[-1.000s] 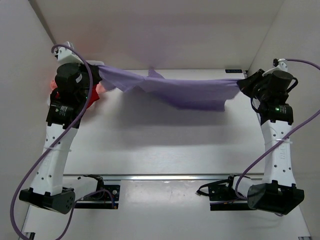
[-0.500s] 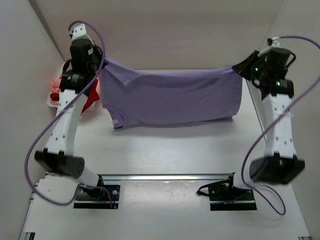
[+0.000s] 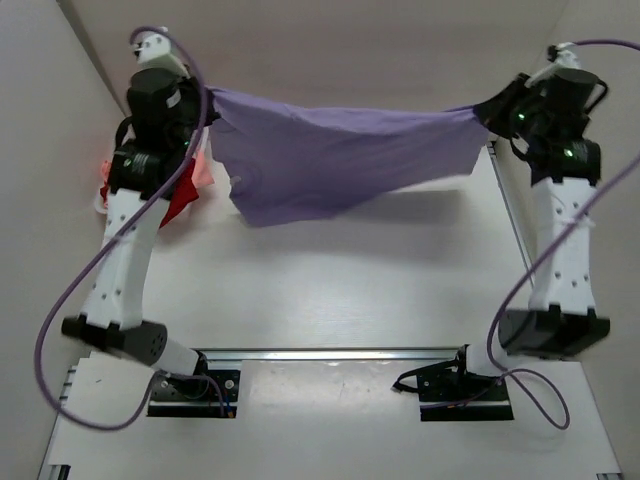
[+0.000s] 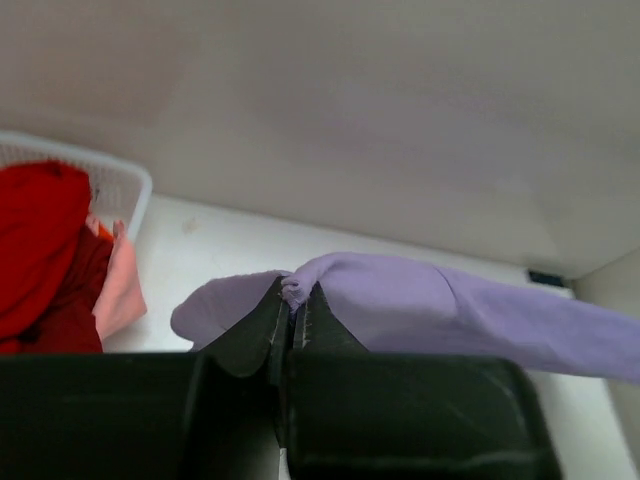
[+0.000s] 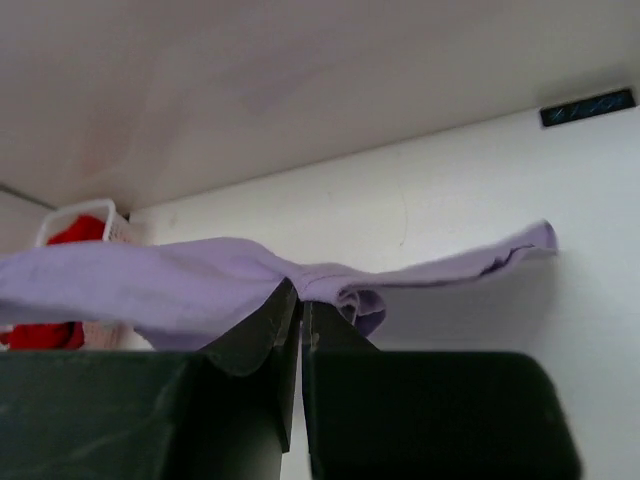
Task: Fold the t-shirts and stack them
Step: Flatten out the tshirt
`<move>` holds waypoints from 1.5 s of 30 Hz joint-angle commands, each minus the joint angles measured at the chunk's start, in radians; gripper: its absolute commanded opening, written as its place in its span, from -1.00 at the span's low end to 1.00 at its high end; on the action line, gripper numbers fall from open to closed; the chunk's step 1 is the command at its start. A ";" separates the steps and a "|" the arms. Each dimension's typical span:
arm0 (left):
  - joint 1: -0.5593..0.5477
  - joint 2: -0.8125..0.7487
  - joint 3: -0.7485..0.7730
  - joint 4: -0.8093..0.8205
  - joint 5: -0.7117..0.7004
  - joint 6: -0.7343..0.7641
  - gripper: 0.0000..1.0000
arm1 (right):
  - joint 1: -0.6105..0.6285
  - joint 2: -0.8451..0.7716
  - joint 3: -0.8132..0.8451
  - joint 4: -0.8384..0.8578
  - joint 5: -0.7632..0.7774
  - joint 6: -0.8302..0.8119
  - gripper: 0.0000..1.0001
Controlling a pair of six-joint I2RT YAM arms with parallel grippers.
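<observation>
The lavender t-shirt [image 3: 340, 155] hangs stretched in the air between both raised arms, above the far half of the table. My left gripper [image 3: 207, 95] is shut on its left corner, with cloth pinched between the fingers in the left wrist view [image 4: 293, 292]. My right gripper [image 3: 480, 112] is shut on its right corner, which shows in the right wrist view [image 5: 300, 290]. The red t-shirt [image 3: 180, 200] and the pale pink t-shirt [image 3: 203, 168] lie in the white basket [image 4: 120, 180] at far left; both show in the left wrist view, the red one [image 4: 40, 240] beside the pink one [image 4: 118, 290].
The white table [image 3: 340, 290] lies below the shirt. Walls close in at the back and on both sides. A small black strip [image 5: 585, 107] sits at the far right edge of the table.
Both arms have risen a little higher. The lavender shirt went from a bunched rope to spread open, and now swings up toward the back.
</observation>
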 commanded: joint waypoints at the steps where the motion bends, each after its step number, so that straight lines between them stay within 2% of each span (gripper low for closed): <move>1: 0.012 -0.186 -0.029 0.054 0.005 -0.006 -1.00 | -0.057 -0.175 -0.127 0.095 -0.019 0.026 -1.00; 6: 0.027 -0.399 -0.236 0.056 0.032 -0.041 -1.00 | -0.043 -0.345 -0.311 0.087 -0.009 -0.005 -0.98; 9: 0.019 -0.502 -0.298 0.045 0.012 -0.043 -1.00 | -0.038 -0.470 -0.402 0.066 0.012 0.010 -1.00; 13: 0.010 -0.599 -0.299 0.031 0.008 -0.057 -1.00 | -0.058 -0.635 -0.512 0.066 0.049 0.064 -1.00; 16: -0.028 -0.569 -0.208 0.010 -0.001 -0.043 -1.00 | -0.074 -0.655 -0.490 0.040 0.061 0.073 -1.00; 19: -0.045 -0.469 -0.085 0.011 -0.027 -0.015 -1.00 | -0.081 -0.576 -0.367 0.024 0.054 0.072 -1.00; 24: -0.036 -0.200 0.118 0.043 -0.009 -0.002 -1.00 | -0.120 -0.324 -0.198 0.075 -0.026 0.092 -0.99; 28: -0.002 -0.020 0.110 0.112 0.035 -0.029 -1.00 | -0.132 -0.142 -0.206 0.177 -0.078 0.118 -1.00; 31: -0.005 0.089 0.022 0.198 0.014 -0.023 -1.00 | -0.110 -0.004 -0.224 0.245 -0.083 0.125 -1.00; 35: -0.015 0.288 -0.012 0.258 -0.011 0.003 -1.00 | -0.088 0.216 -0.192 0.291 -0.109 0.121 -1.00; 37: -0.005 0.396 0.049 0.249 -0.023 0.006 -1.00 | -0.081 0.322 -0.148 0.319 -0.129 0.125 -1.00; 39: 0.004 0.572 0.168 0.216 -0.047 0.001 -1.00 | -0.068 0.438 -0.053 0.311 -0.155 0.124 -1.00; 40: 0.011 0.617 0.275 0.188 -0.061 -0.002 -1.00 | -0.069 0.522 0.031 0.308 -0.192 0.118 -0.86; 41: 0.021 0.707 0.411 0.168 -0.069 -0.008 -0.91 | -0.067 0.591 0.125 0.300 -0.222 0.109 -0.70; 42: 0.037 0.773 0.475 0.128 -0.067 -0.031 -0.83 | -0.052 0.651 0.176 0.265 -0.210 0.089 -0.46; 43: 0.042 0.806 0.582 0.105 -0.069 -0.043 -0.80 | -0.042 0.679 0.284 0.238 -0.197 0.061 -0.36; 44: 0.053 0.824 0.622 0.100 -0.081 -0.051 -0.64 | -0.023 0.711 0.381 0.196 -0.159 0.034 -0.21; 45: 0.053 0.812 0.626 0.119 -0.080 -0.052 -0.27 | -0.015 0.731 0.421 0.154 -0.110 0.011 -0.12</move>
